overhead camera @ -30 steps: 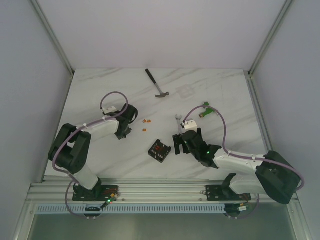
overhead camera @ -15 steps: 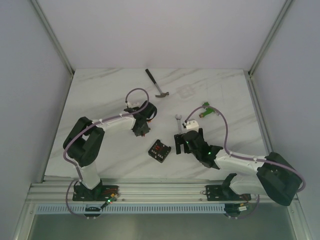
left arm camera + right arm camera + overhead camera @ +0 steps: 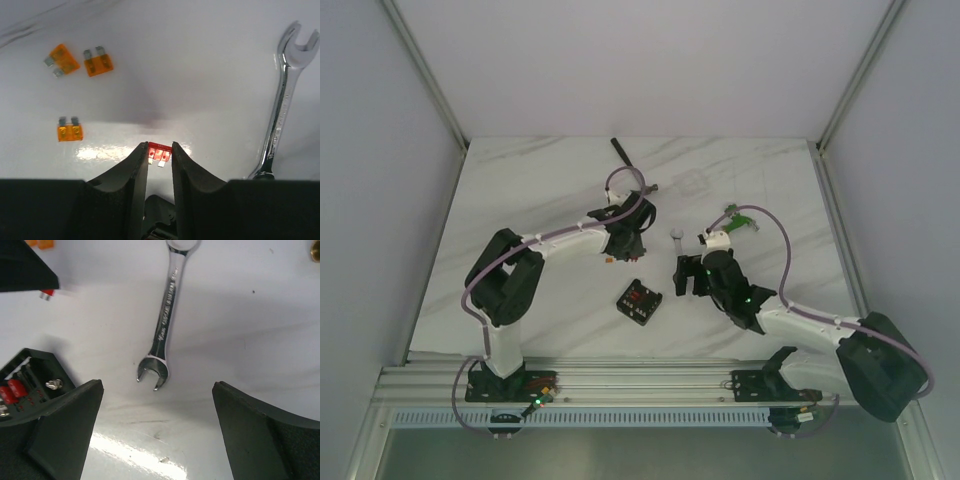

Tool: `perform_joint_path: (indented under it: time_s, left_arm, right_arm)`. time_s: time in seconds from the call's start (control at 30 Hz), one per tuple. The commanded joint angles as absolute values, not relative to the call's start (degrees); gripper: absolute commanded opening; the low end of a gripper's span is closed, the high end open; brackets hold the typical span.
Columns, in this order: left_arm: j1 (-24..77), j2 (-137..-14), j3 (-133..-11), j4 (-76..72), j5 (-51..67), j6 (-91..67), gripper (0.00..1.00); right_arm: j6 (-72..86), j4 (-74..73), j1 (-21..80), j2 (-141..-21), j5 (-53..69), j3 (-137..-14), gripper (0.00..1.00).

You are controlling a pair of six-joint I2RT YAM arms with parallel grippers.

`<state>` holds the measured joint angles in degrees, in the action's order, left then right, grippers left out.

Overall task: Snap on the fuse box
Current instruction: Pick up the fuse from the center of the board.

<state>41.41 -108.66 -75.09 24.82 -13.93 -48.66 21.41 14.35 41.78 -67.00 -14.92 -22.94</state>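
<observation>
Left hand (image 3: 160, 149) pinches a red fuse (image 3: 160, 153) at its tips. Right hand (image 3: 155, 390) spread wide, empty, over wrench (image 3: 169, 310). Fuse box (image 3: 639, 301) sits on table (image 3: 520, 180), 8 o'clock of right hand.

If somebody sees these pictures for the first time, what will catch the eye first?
The left gripper pinches a small red fuse between its fingertips, with three orange fuses lying loose to the left in its wrist view. The black fuse box sits near the table's middle, between the two arms. Beside it, the right gripper stands wide open over the end of a wrench.
</observation>
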Motion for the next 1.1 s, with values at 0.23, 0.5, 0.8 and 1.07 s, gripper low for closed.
perform_joint_path:
  time_s: [0.23, 0.5, 0.8, 1.07]
  left_arm:
    - [41.75, -107.55, -75.39, 18.16, -6.29, -49.70, 0.34]
    - [41.90, -104.71, -73.86, 15.11, -3.99, -54.96, 0.33]
    - [42.86, -102.24, -72.70, 13.58, -3.66, -56.72, 0.33]
    - [43.52, -101.82, -72.67, 13.09, -3.52, -57.21, 0.33]
  right_arm:
    - [28.98, 36.22, 38.61, -73.30, -0.42, -21.27, 0.93]
    - [33.57, 53.09, 38.63, -81.77, 2.30, -20.06, 0.80]
    - [36.10, 72.24, 38.60, -90.64, 0.33, -16.36, 0.55]
    - [36.06, 77.77, 38.60, -93.04, -0.14, -16.57, 0.47]
